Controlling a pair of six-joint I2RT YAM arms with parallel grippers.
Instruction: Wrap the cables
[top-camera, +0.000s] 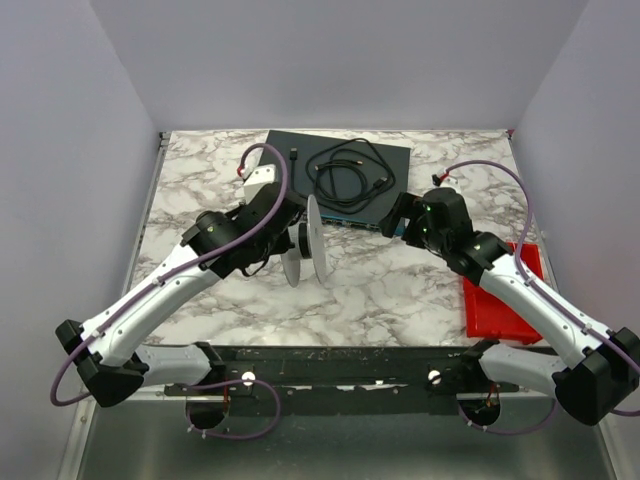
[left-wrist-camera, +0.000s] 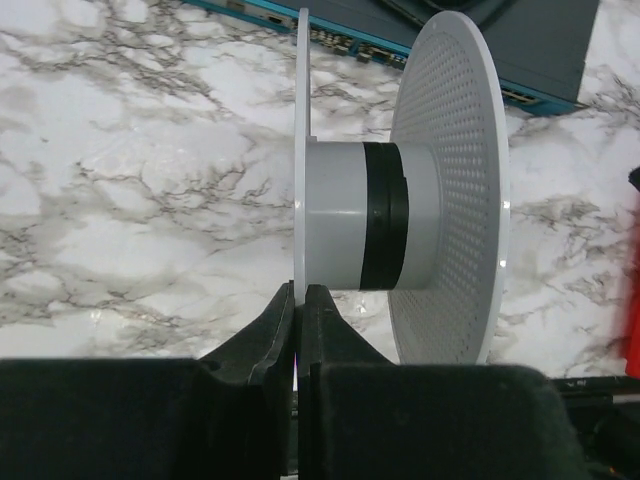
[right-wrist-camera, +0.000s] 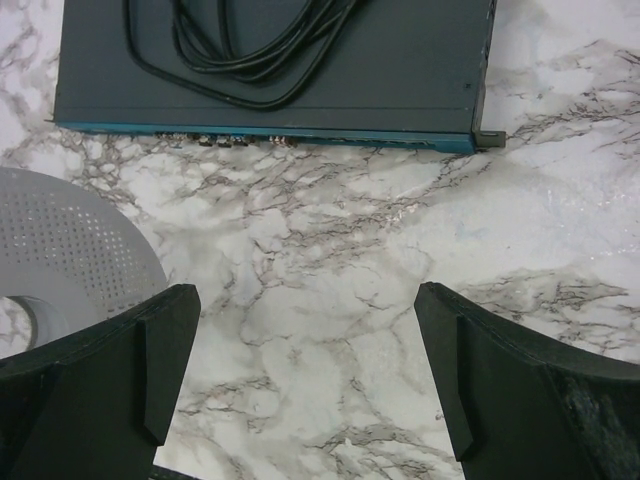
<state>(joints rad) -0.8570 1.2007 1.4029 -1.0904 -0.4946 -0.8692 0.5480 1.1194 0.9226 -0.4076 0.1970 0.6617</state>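
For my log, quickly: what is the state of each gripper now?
Left gripper: closed on a flange of the whitish round plastic spool.
Right gripper: open, holding nothing.

The top external camera looks steeply down from above and behind the arm bases toward the far wall, far enough off to take in the whole white, grey-veined marble tabletop (top-camera: 400, 290). The left wrist camera sits very close to the translucent whitish round spool (left-wrist-camera: 345, 215), with the flat dark grey box with a teal edge (left-wrist-camera: 530, 50) at 1 o'clock. The right wrist camera looks down from farther off, with the box (right-wrist-camera: 400, 70) at 12 o'clock and the spool (right-wrist-camera: 70, 240) at 9 o'clock. All three views share the spool (top-camera: 312, 240) and the box (top-camera: 400, 155).
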